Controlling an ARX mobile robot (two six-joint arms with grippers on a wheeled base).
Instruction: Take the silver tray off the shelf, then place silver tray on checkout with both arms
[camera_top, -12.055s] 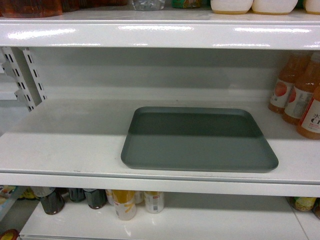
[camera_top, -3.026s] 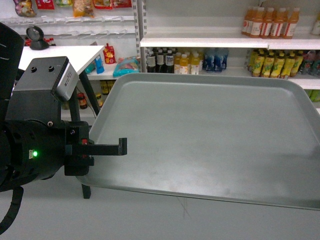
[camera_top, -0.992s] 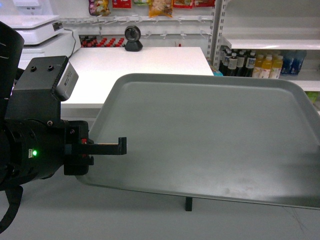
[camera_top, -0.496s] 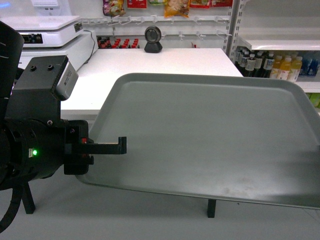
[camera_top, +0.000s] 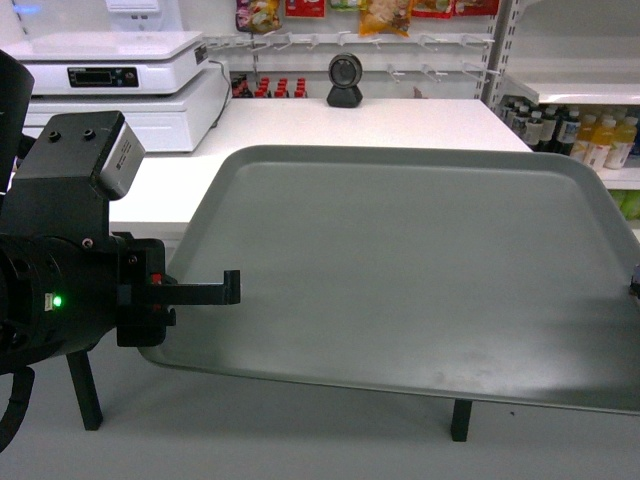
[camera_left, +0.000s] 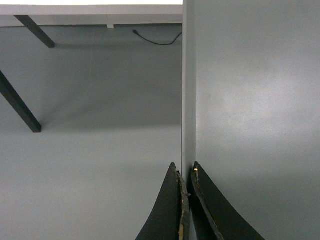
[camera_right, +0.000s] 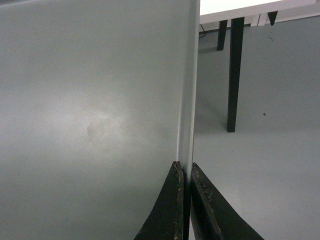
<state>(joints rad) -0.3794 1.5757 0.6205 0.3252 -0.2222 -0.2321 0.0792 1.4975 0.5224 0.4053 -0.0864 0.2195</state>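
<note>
The silver tray (camera_top: 400, 270) is held level in the air in front of me, with the grey floor under it. My left gripper (camera_top: 228, 290) is shut on the tray's left rim. The left wrist view shows its jaws (camera_left: 184, 170) pinching the rim of the tray (camera_left: 250, 100). In the right wrist view my right gripper (camera_right: 185, 167) is shut on the right rim of the tray (camera_right: 90, 100). Only a sliver of it shows at the head view's right edge. The checkout (camera_top: 300, 125), a white countertop, lies just beyond the tray's far edge. The shelf the tray came from is out of view.
A white scale-register machine (camera_top: 110, 85) stands on the counter's left, and a round black scanner (camera_top: 345, 80) at its back. Black table legs (camera_top: 85, 390) stand on the floor below. White shelving with drink bottles (camera_top: 580, 130) is at the far right.
The view has swung: the checkout counter, scanner and scale have slid rightward and further into view, and the drink shelving has moved toward the right edge. Both grippers keep their hold on the tray.
</note>
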